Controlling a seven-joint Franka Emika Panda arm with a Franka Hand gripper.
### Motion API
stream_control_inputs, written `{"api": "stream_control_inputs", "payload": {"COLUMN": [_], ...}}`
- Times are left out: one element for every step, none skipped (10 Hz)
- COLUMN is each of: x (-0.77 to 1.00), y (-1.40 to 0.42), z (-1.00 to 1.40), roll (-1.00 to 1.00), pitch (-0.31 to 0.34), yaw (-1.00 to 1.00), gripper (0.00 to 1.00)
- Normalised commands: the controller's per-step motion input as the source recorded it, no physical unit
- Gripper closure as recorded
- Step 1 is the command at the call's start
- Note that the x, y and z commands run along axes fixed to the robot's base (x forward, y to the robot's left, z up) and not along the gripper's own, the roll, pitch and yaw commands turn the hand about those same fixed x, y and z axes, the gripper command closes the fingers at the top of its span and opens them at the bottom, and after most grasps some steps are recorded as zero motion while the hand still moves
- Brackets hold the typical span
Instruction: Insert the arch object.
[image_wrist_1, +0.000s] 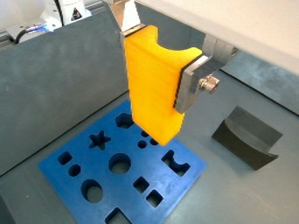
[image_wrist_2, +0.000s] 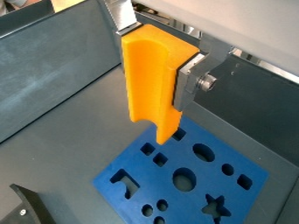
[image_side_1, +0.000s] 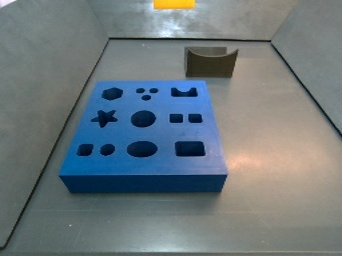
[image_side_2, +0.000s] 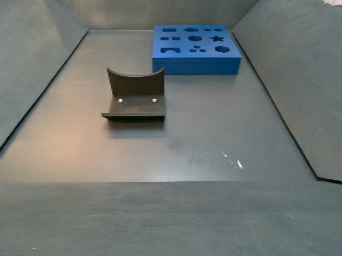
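My gripper is shut on a tall orange piece with a half-round notch in its upper end, an arch shape. Both wrist views show it between the silver fingers, held upright. The piece hangs above the blue board, clear of it, near one edge. The board has several shaped holes, one of them an arch-shaped hole. In a side view only the orange piece's lower end shows at the frame edge. No separate small dark arch block shows.
A dark fixture with a curved upright wall stands on the grey floor apart from the board. It also shows behind the board and in both wrist views. Grey walls ring the floor.
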Motion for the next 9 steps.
{"api": "stream_control_inputs", "payload": {"x": [0.02,0.27,0.19,0.13,0.08,0.09,0.08,0.07,0.00], "y": [0.09,0.08,0.24,0.22,0.25,0.19,0.15,0.11,0.04], "z": [-0.13,-0.85,-1.00,-1.00,-1.00,-1.00,-0.99,-0.93,-0.89], "roll": [-0.02,0.21,0.12,0.00,-0.01,-0.06,-0.10,-0.12,-0.09], "pitch": [-0.031,0.000,-0.019,-0.071,-0.056,-0.036,-0.039,-0.049,-0.114], "yaw": [0.00,0.00,0.07,0.10,0.12,0.18,0.21,0.20,0.06], "gripper": [1.00,1.00,1.00,1.00,1.00,1.00,1.00,1.00,1.00]}}
